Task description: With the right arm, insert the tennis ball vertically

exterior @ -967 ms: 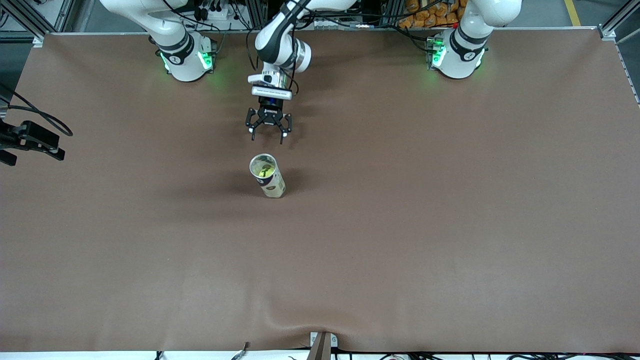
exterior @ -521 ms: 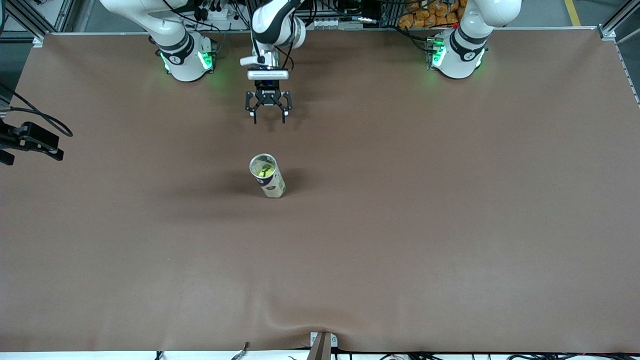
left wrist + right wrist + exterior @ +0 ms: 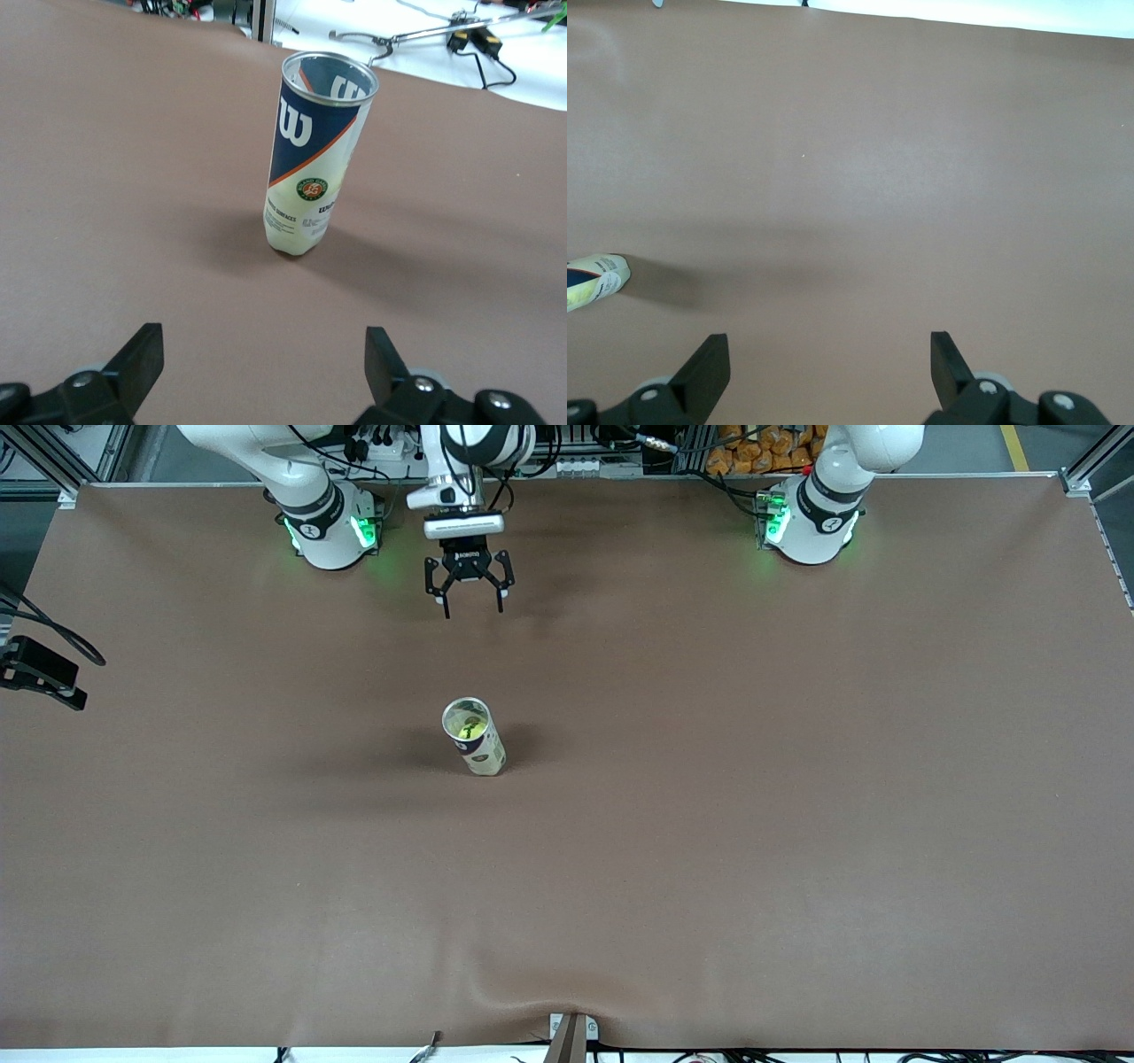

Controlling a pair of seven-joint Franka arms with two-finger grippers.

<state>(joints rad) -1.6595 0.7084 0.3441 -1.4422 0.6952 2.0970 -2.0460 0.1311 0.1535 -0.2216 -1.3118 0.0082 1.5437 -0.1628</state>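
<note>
1. The can stands upright mid-tabletop, with the tennis ball inside.
2. The left end effector hangs fingers-down, spread wide and empty, over bare tabletop between the can and the bases.
3. The right end effector hangs over bare tabletop, likewise wide open and empty.

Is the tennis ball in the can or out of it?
In: the yellow ball shows through the open top of the upright can.
</note>
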